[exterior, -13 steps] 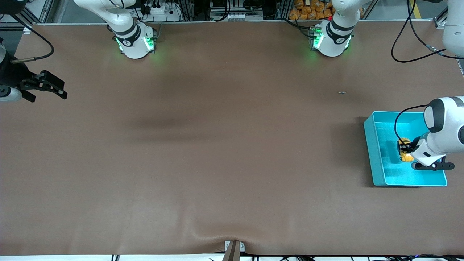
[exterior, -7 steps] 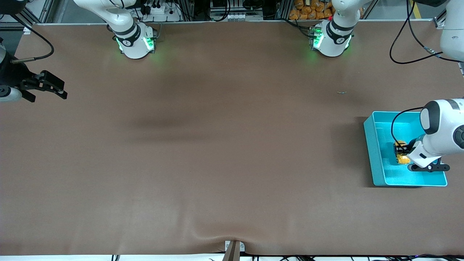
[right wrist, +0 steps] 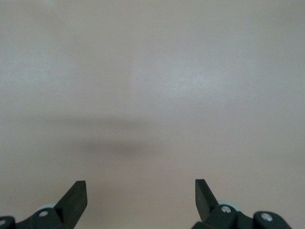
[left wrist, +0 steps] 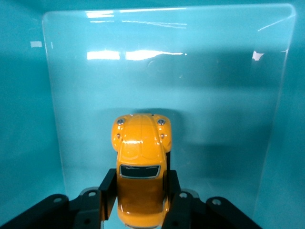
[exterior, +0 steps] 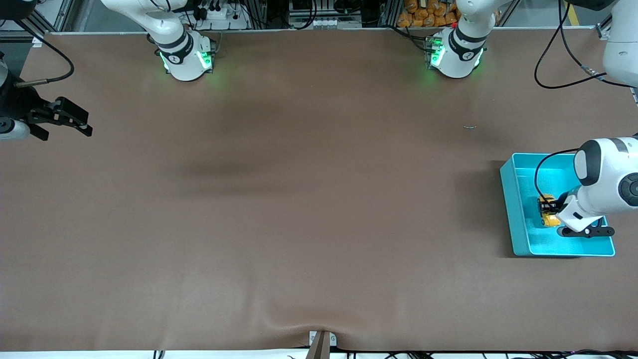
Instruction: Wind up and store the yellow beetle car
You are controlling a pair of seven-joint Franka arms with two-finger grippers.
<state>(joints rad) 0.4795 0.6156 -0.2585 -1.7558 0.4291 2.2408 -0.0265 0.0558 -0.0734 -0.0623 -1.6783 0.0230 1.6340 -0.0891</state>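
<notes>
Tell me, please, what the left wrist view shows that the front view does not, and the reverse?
Only the left wrist view shows the tiny yellow-orange beetle toy car nose and windscreen between the left gripper jaws. Only the front view shows the brown table and the waiting right gripper, open, over the right arm's end. Both show the car inside the teal plastic bin.

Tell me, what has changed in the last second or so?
The left hand has carried the tiny yellow beetle-shaped toy car lower into the teal plastic bin, toward its left wall. Its fingers flank the car. The right hand, open over the brown table, has not moved.
</notes>
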